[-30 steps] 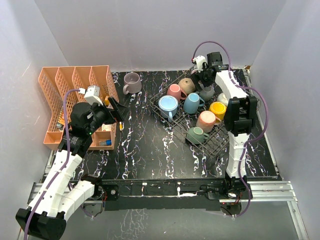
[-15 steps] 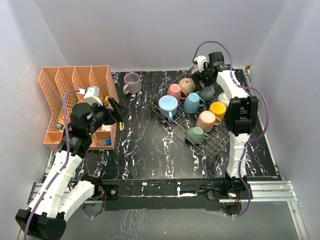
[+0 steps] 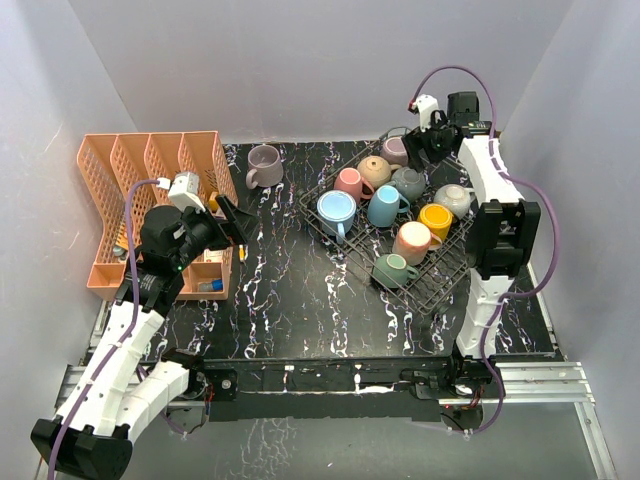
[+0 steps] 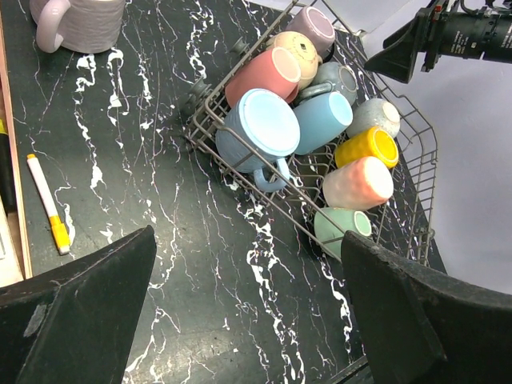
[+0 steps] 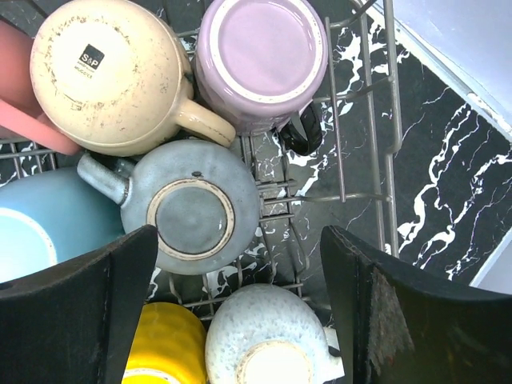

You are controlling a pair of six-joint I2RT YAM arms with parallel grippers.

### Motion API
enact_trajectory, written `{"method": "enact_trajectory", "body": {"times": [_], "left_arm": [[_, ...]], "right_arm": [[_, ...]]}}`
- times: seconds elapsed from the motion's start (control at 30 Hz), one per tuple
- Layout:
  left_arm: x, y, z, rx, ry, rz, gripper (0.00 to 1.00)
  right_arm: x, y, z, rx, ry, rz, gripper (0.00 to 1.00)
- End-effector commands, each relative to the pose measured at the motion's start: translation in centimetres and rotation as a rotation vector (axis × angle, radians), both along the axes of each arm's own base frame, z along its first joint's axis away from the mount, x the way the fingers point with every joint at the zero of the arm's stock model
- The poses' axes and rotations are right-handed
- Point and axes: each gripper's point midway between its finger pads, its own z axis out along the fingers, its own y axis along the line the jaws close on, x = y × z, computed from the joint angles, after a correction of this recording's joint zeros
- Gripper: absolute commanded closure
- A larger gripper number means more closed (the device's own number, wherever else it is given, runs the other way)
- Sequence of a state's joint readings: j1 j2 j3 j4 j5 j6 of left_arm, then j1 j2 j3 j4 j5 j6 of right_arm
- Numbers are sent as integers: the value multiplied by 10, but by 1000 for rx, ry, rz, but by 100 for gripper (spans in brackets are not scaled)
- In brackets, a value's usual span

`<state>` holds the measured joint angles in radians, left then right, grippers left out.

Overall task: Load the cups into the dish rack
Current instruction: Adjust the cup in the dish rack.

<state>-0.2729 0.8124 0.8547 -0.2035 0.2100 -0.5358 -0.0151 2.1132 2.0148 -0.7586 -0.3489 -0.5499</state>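
Note:
The dish rack (image 3: 446, 287) stands right of centre and holds several cups: mauve (image 3: 396, 150), tan (image 3: 375, 170), pink (image 3: 350, 183), two blue (image 3: 336, 210), grey (image 3: 409, 183), speckled white (image 3: 455, 198), yellow (image 3: 436, 218), peach (image 3: 412, 241) and green (image 3: 393, 270). One mauve cup (image 3: 263, 166) stands alone on the table at the far left of the rack. My right gripper (image 3: 428, 143) is open and empty above the rack's far corner; its view shows the grey cup (image 5: 192, 212) and the mauve cup (image 5: 260, 60) below. My left gripper (image 3: 232, 222) is open and empty over the table (image 4: 248, 240).
An orange divided organiser (image 3: 150, 170) stands at the left beside my left arm. A white and yellow marker (image 4: 50, 204) lies on the black marble table near it. White walls enclose the table on three sides.
My right gripper has moved back and to the right, away from the grey cup, uncovering a mauve cup in the rack's far corner. The left arm has not moved.

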Motion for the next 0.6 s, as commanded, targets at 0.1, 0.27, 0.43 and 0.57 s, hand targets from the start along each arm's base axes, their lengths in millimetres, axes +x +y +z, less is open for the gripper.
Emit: {"method": "enact_trajectory", "body": {"times": [0.1,0.27,0.43,0.57], "left_arm": [[-7,-1,20,-25,-40,-16,3],[-6,-4,19,-35,-34,-24,3],[-5,-6,19,-49,-27,-32,3],[-7,-7,19,-58,-24,-32,3]], "right_arm": [[-10,4,15,-79,-66,240,16],[-7,7,15,-192,-147,441,21],[-5,25,9,-288,-232,692,49],[-5,46,-8,-317,-206,829,54]]}}
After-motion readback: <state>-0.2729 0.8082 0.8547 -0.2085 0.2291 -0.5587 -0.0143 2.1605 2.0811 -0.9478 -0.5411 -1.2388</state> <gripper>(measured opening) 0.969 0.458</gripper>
